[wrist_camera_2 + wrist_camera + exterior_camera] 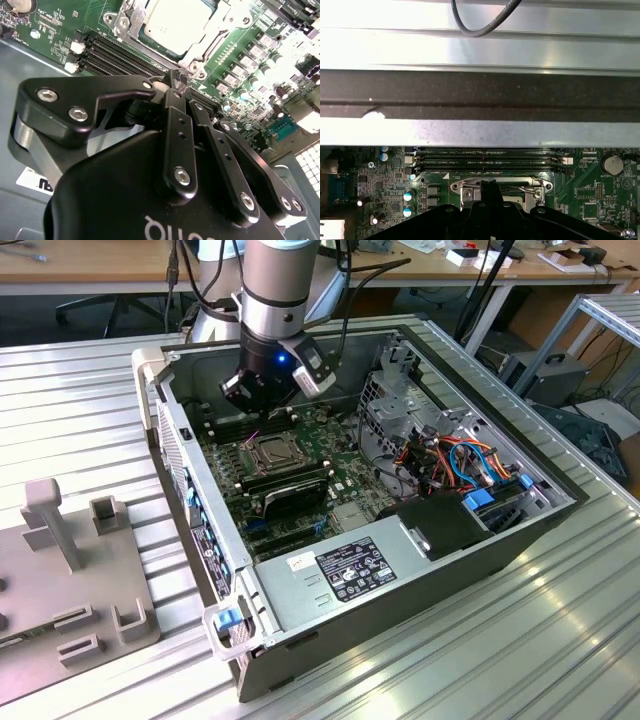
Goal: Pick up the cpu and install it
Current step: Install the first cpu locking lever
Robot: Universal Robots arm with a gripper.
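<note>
The cpu is a silver square lying flat in the motherboard socket, with a metal frame around it. In the exterior view the socket sits mid-board inside the open computer case. My gripper hangs just above the board beside the socket, over the memory slots, with its black fingers pressed together and nothing between them. In the first wrist view the fingertips overlap the socket frame. The arm comes down from above the case's far side.
Case walls surround the board. A drive cage and coloured cables stand at the exterior view's right, with a black power supply at the near side. Memory sticks lie near the socket. A grey fixture sits at the left.
</note>
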